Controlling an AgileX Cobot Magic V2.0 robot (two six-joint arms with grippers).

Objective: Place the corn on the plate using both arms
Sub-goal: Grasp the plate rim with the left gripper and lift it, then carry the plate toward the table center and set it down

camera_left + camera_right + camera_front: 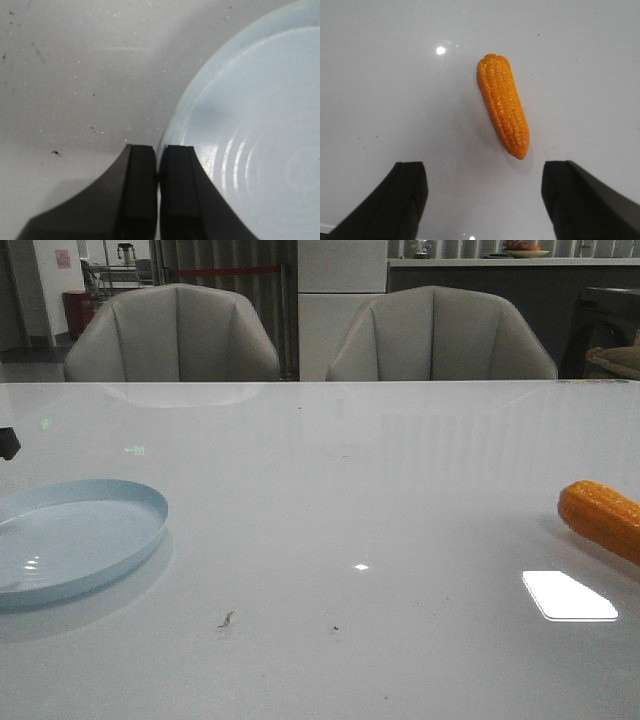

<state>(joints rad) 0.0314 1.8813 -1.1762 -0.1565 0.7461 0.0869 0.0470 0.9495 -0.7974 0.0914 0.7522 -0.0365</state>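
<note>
Plainly, the corn (pixel 503 105) is deep orange-yellow, kernel-rowed, tapered at one end.

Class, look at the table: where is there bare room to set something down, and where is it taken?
Bare: the wide middle of the table, between the plate on the left and the corn on the right. Taken: those two edges.
</note>
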